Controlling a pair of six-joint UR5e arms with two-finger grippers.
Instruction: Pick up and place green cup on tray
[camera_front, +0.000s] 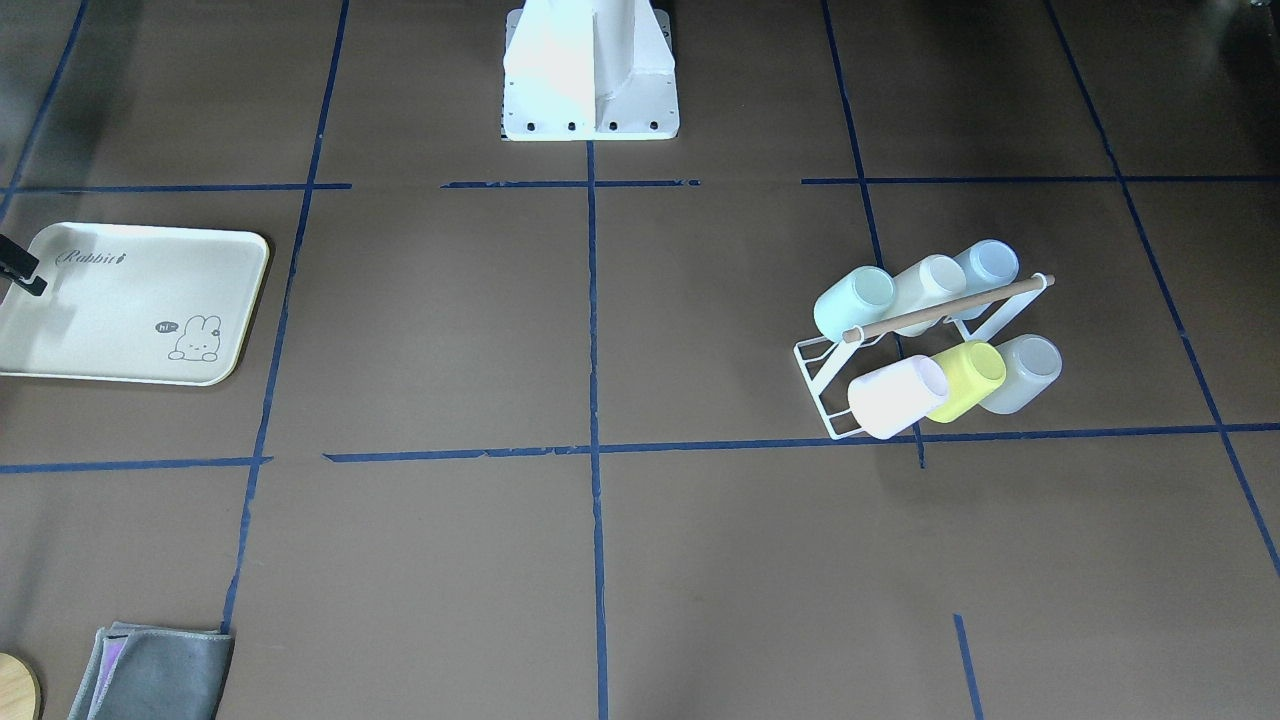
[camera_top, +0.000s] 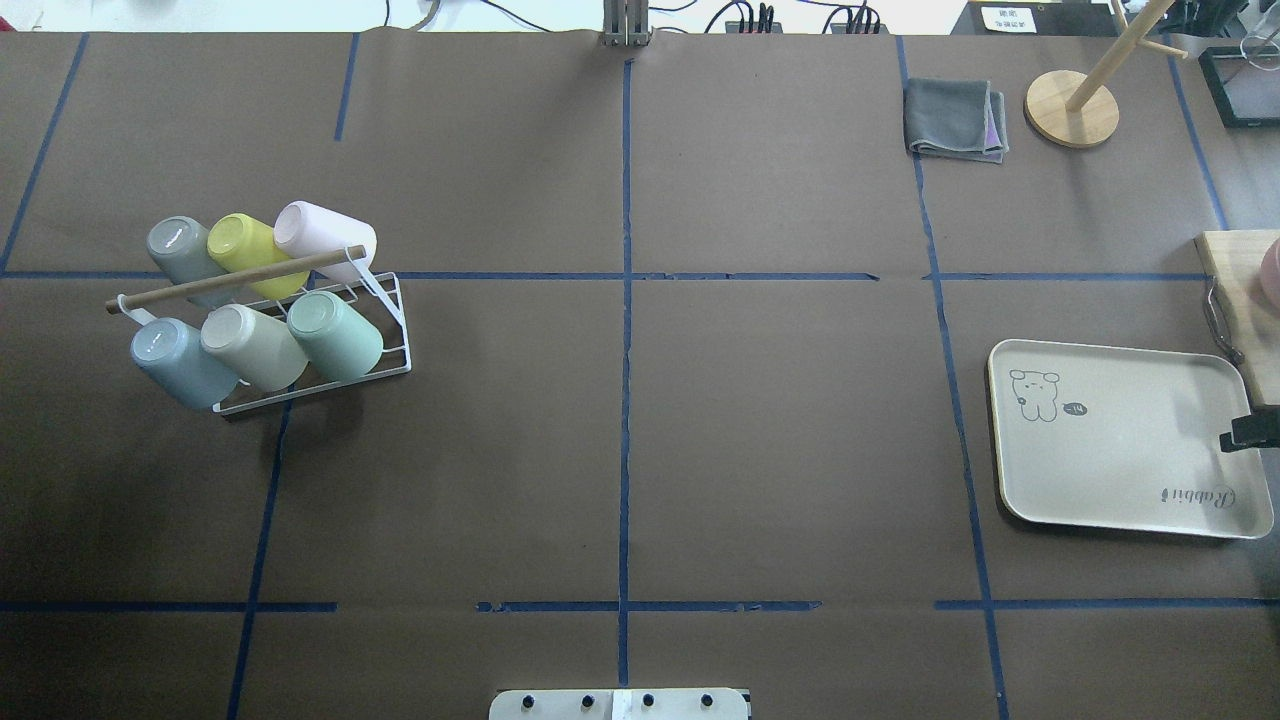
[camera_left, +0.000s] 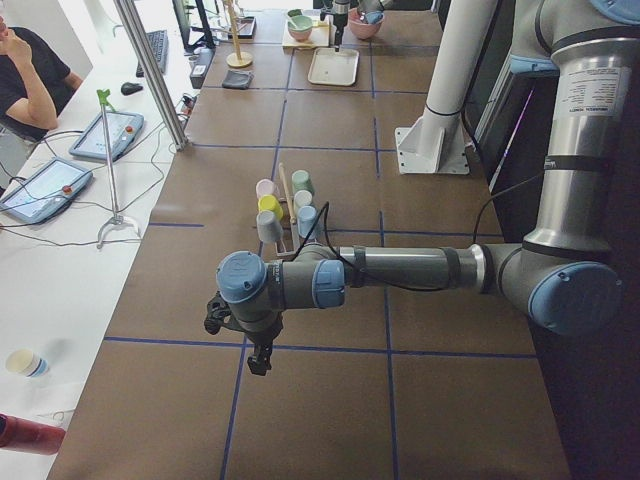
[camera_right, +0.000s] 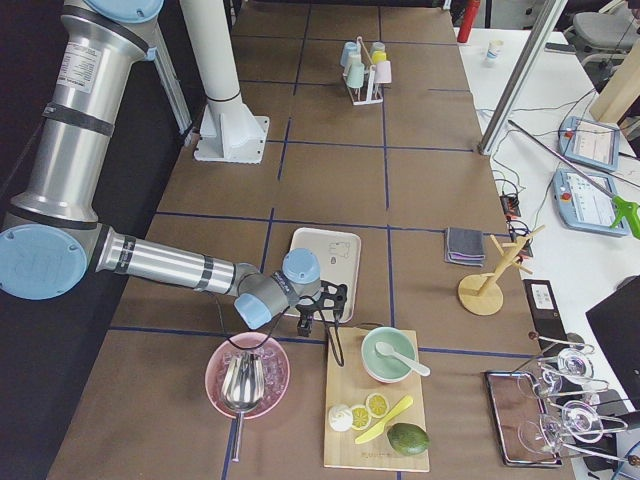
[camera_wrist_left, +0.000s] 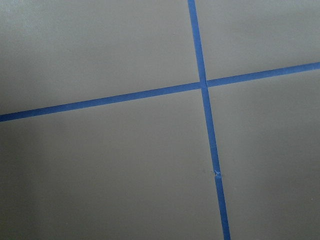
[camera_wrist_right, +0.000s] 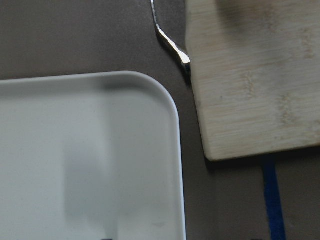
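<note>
The green cup (camera_front: 853, 302) is a pale mint tumbler lying tilted on a white wire rack (camera_front: 822, 385), at the end of the row nearer the robot; it also shows in the overhead view (camera_top: 335, 335). The cream tray (camera_front: 130, 300) with the bunny drawing lies flat and empty far across the table (camera_top: 1130, 440). My right gripper (camera_top: 1248, 432) hangs over the tray's outer edge; in the exterior right view (camera_right: 322, 312) its fingers stand apart and hold nothing. My left gripper (camera_left: 258, 358) shows only in the exterior left view, low over bare table well short of the rack; it is wide open.
The rack also holds cream, pale blue (camera_front: 986, 265), pink, yellow-green (camera_front: 968, 378) and grey cups under a wooden rod. A wooden cutting board (camera_top: 1240, 290), a utensil handle (camera_wrist_right: 170, 42), a pink bowl (camera_right: 247, 375) and a green bowl stand beside the tray. A grey cloth (camera_top: 955, 118) and a wooden stand (camera_top: 1072, 108) lie at the far side.
</note>
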